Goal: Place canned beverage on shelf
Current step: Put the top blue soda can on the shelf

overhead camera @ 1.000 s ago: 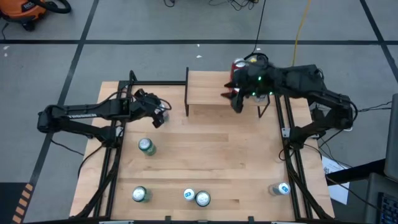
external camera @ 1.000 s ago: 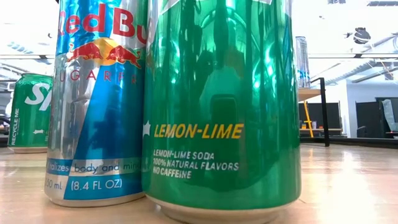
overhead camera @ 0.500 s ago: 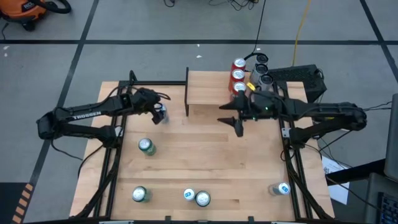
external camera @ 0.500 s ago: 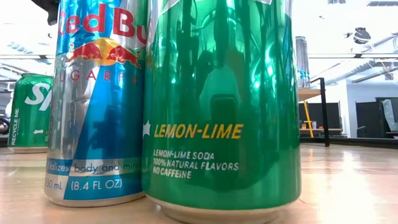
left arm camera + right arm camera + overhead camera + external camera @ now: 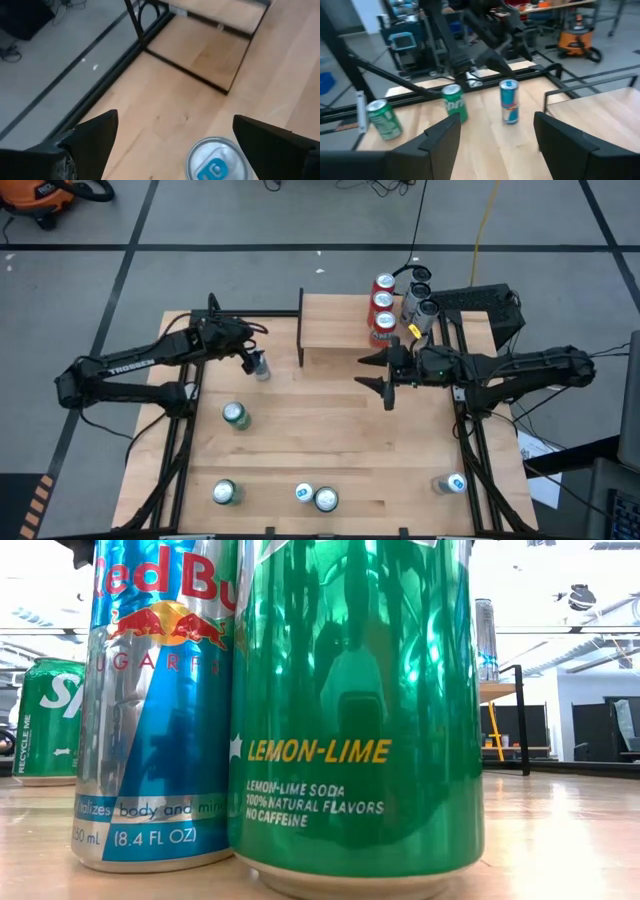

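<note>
the slim blue-and-silver can (image 5: 260, 366) stands upright on the pale wood table (image 5: 330, 445), right beneath the left claw (image 5: 252, 358), whose two dark wedge fingers (image 5: 92, 142) are spread wide to either side of the can's round silver lid with its blue tab, gripping nothing. ahead of this claw is the shelf (image 5: 340, 322), a smooth light-wood board on thin black metal legs. on the shelf's end nearest the right claw (image 5: 384, 379) three red-topped cans (image 5: 382, 304) sit in a row, with three grey-topped cans (image 5: 419, 298) beside them, perhaps just off the board. the right claw hovers off the shelf's front edge, its fingers parted and empty. in the low view a glossy green can (image 5: 355, 710) reads "lemon-lime", "100% natural flavors", "no caffeine"; touching it, a red bull can (image 5: 160, 705) reads "8.4 fl oz".
</note>
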